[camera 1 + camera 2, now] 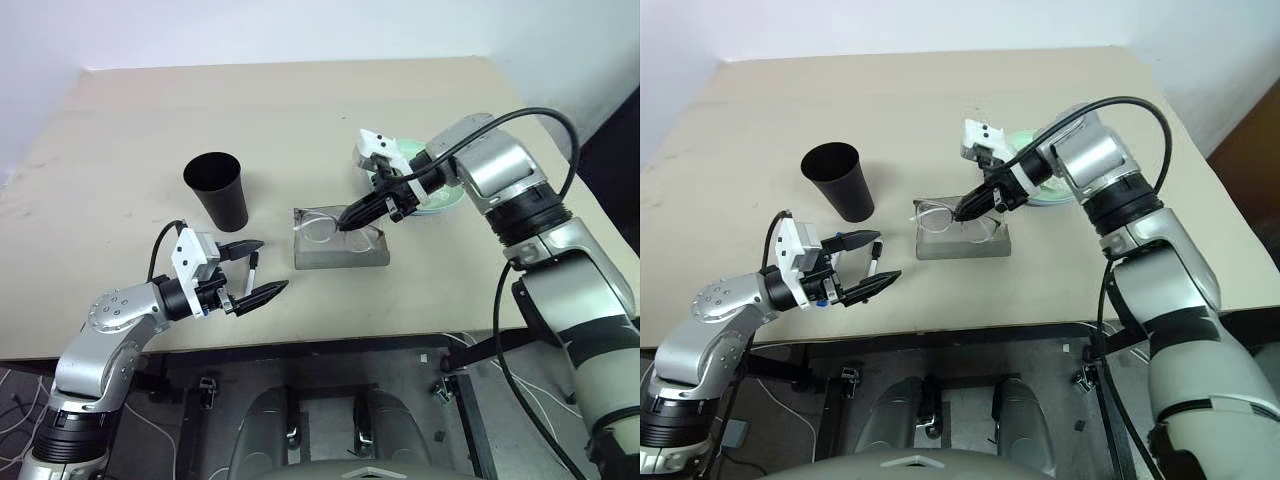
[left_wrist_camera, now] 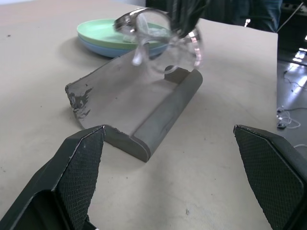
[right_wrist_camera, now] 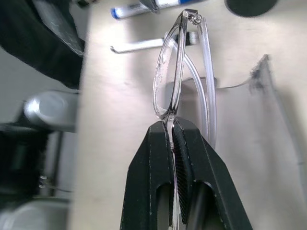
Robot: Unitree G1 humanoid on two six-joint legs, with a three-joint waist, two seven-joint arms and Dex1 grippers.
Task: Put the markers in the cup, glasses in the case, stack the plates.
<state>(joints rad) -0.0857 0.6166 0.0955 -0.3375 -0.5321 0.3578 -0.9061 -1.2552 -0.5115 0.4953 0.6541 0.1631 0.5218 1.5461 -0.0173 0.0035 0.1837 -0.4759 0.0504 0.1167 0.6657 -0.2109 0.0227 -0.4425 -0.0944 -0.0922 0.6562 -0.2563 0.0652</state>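
A: Where are the glasses (image 1: 322,228)?
B: Pinched in the right tool (image 1: 345,222), over the open case (image 1: 340,248) mid-desk (image 1: 120,130).
A: And the left tool (image 1: 262,268)?
B: Spread wide, empty, at the case's 9 o'clock; the cup (image 1: 218,190) sits at its 10, the stacked plates (image 1: 440,196) at its 2.

I see the thin clear-lensed spectacles (image 1: 322,226) pinched at the frame in my right claw (image 1: 347,220), hanging just above the open grey rectangular hard case (image 1: 340,247). The matte black tapered plastic cup (image 1: 218,190) stands upright, beyond my wide-spread left claw (image 1: 258,270). One white-barrelled marker (image 1: 253,270) lies between that claw's fingers. Behind the right claw, the mint green round plate (image 2: 103,31) sits stacked on the light blue one (image 2: 98,48).
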